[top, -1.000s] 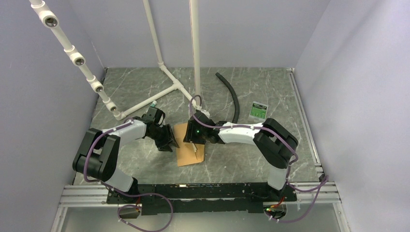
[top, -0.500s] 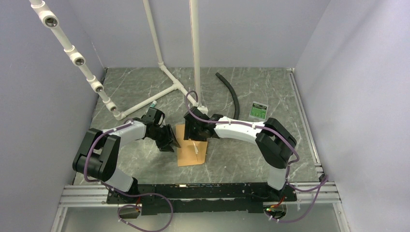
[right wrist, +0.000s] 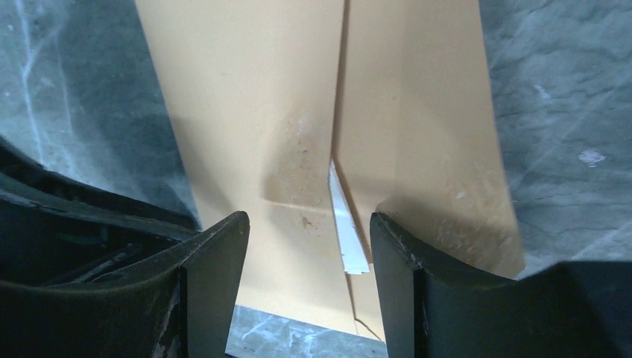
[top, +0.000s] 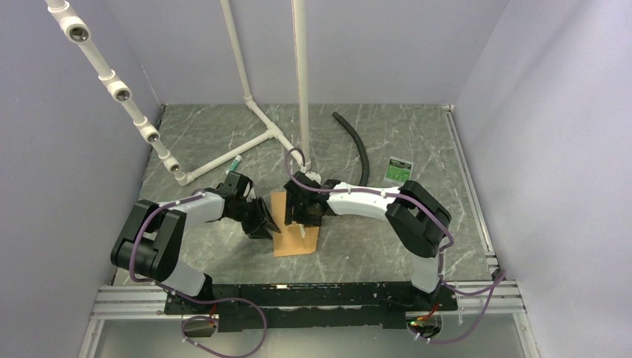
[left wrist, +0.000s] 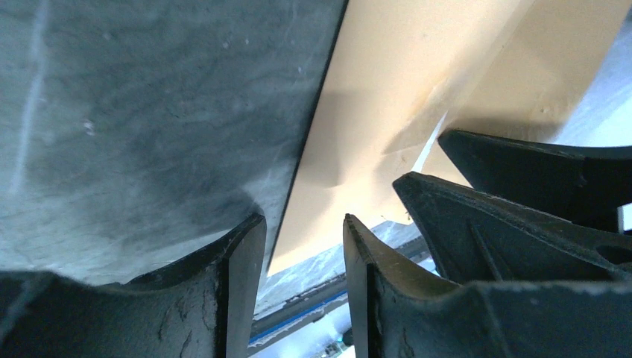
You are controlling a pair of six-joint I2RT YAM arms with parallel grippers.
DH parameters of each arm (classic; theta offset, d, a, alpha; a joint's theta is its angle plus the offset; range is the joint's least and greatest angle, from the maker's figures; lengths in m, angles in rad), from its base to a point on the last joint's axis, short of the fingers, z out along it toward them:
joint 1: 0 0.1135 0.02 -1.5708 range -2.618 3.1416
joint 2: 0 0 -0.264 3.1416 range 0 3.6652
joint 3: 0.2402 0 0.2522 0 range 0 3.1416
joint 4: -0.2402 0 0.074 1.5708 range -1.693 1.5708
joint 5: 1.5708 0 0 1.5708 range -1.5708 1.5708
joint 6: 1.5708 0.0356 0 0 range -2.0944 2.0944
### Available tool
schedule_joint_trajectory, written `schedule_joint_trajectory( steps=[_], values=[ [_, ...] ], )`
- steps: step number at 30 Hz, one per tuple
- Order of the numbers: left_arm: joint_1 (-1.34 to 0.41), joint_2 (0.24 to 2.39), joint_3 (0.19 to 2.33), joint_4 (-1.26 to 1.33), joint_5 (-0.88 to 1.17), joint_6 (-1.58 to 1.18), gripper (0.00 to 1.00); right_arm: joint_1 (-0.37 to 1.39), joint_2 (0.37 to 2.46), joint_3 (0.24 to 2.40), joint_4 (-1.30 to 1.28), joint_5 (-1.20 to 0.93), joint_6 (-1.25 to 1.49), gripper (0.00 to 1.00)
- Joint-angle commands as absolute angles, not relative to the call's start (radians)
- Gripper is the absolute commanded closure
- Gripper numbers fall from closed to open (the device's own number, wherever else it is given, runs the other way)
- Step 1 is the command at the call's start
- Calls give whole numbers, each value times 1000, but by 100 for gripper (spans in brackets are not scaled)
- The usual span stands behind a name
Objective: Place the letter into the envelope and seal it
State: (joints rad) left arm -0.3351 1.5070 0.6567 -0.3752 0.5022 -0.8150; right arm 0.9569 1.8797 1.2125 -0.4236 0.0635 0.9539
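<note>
The orange-brown envelope (top: 296, 235) lies flat on the table between both arms. It fills the right wrist view (right wrist: 246, 112), where a white strip (right wrist: 348, 224) shows along the flap seam. Only that strip of the letter is visible. My left gripper (top: 266, 224) is open at the envelope's left edge, with that edge (left wrist: 313, 156) running just ahead of its fingertips. My right gripper (top: 299, 218) is open and low over the envelope's far half (right wrist: 307, 224). Its black fingers (left wrist: 522, 194) show in the left wrist view.
A white pipe frame (top: 246, 97) stands at the back left. A black hose (top: 359, 145) and a small green-and-white card (top: 399, 170) lie at the back right. Grey walls close in the table on three sides.
My right gripper has moved a little nearer over the envelope. My left gripper has shifted slightly right toward the envelope's left edge. The envelope has hardly moved.
</note>
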Motion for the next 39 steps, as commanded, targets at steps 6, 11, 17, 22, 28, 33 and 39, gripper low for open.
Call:
schedule_joint_trajectory(
  steps=[6,11,17,22,28,33,39],
  values=[
    [-336,1508,583,-256,560,-880,62,960,1880,1150,-338,-67,1027,36],
    [-336,1488,559,-215,578,-921,63,951,1862,1116,-305,-92,1071,36],
    [-336,1445,553,-244,543,-937,62,942,1831,1092,-289,-89,1100,36],
    [-336,1315,652,-480,339,-844,56,942,1738,1168,-373,36,1023,36],
    [-336,1227,811,-609,121,-733,33,946,1583,1162,-364,194,841,37],
    [-336,1313,967,-648,-69,-660,11,944,1447,1098,-292,311,646,36],
    [-336,1588,1228,-716,-270,-417,7,902,1434,1129,-348,276,537,36]
  ],
)
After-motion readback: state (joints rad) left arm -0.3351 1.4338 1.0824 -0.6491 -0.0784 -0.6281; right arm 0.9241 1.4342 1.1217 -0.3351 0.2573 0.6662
